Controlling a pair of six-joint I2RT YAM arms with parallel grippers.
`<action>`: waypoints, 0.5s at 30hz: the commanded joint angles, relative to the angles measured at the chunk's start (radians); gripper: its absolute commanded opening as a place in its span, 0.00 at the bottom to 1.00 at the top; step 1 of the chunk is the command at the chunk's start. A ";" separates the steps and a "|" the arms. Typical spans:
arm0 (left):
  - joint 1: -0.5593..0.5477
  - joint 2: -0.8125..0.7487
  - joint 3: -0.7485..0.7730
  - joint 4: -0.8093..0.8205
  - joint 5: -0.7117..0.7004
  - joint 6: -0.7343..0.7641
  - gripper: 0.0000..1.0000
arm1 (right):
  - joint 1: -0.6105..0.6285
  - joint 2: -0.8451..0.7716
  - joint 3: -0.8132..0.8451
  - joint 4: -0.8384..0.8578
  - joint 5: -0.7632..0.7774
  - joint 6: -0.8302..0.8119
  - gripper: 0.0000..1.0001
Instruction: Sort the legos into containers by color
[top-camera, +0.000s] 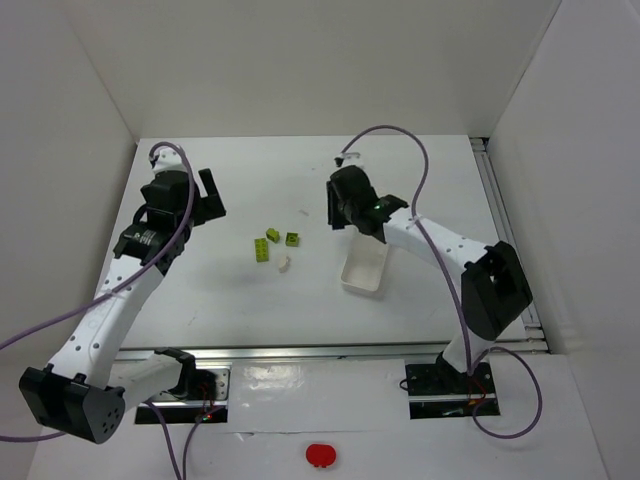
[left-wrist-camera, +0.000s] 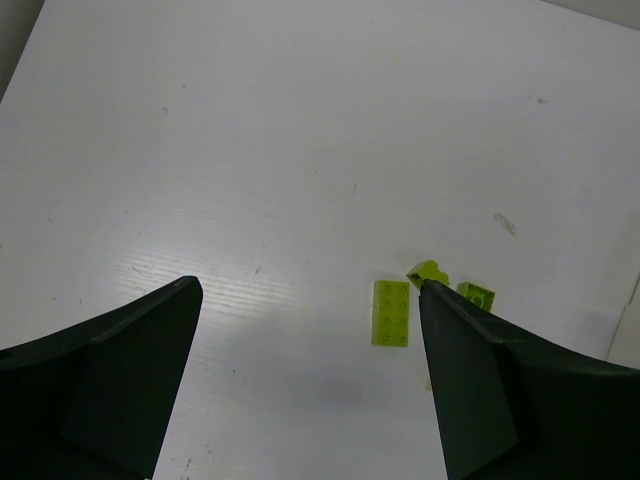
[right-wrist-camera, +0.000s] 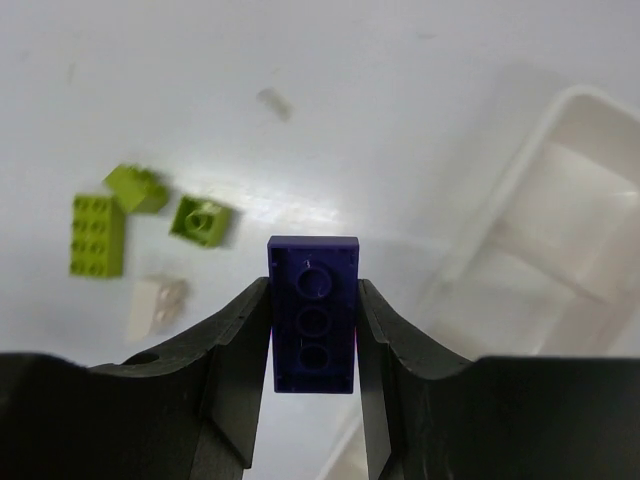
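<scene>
Purple brick's in my gripper, tray's next

My right gripper (right-wrist-camera: 313, 285) is pinching the purple brick (right-wrist-camera: 313, 320) by its long sides, just beside the white tray (right-wrist-camera: 500, 220). The green bricks (right-wrist-camera: 97, 233) and the cream brick (right-wrist-camera: 157, 303) lie on the desk (right-wrist-camera: 400, 80) further out. I'd squeeze steadily, centre over one section, and go low before letting go. My left gripper (left-wrist-camera: 308, 290) is spread wide.
</scene>
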 joint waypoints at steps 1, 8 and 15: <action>-0.001 -0.001 0.078 -0.030 0.030 -0.020 0.99 | -0.101 -0.030 0.030 0.008 0.051 0.009 0.38; -0.001 -0.044 0.054 -0.007 0.099 0.014 0.99 | -0.263 0.013 -0.011 0.089 0.064 0.009 0.38; -0.001 -0.044 0.054 -0.030 0.108 0.014 0.99 | -0.317 0.106 0.055 0.114 0.084 -0.024 0.39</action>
